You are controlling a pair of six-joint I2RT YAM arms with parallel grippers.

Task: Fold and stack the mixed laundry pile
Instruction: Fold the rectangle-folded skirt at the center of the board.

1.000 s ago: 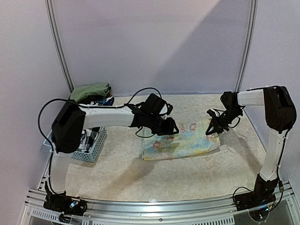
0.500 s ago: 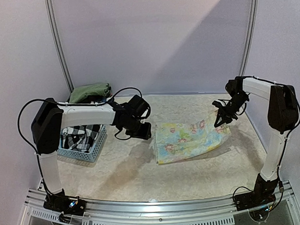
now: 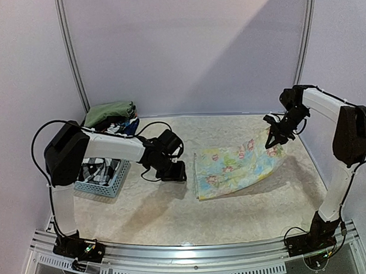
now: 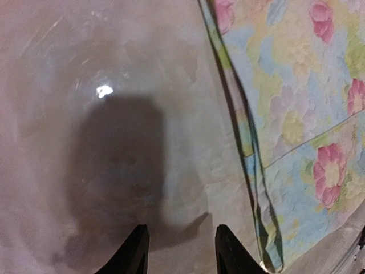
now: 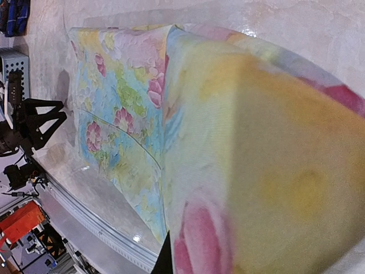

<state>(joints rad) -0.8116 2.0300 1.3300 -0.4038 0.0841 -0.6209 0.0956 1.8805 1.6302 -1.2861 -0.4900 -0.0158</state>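
Note:
The pale yellow-green floral cloth (image 3: 232, 167) lies spread on the table right of centre, and its right corner is lifted. My right gripper (image 3: 273, 140) is shut on that raised corner. In the right wrist view the floral cloth (image 5: 256, 171) fills most of the frame, and only one dark fingertip (image 5: 166, 260) pokes out under it. My left gripper (image 3: 175, 172) hangs low over bare table just left of the cloth, open with nothing between its fingers (image 4: 134, 254). The floral cloth's left hem (image 4: 251, 165) runs beside it. A checked shirt (image 3: 95, 167) sits in the basket.
A light blue perforated basket (image 3: 110, 181) stands at the left edge. Behind it lie an olive-green piece (image 3: 110, 110) and a dark blue piece (image 3: 129, 122). The metal rail (image 3: 193, 263) runs along the near edge, and the enclosure walls stand close to the right arm.
My left gripper has drawn back to the left, off the cloth. My right gripper has carried its corner to the right and farther back, dragging the floral cloth rightward.

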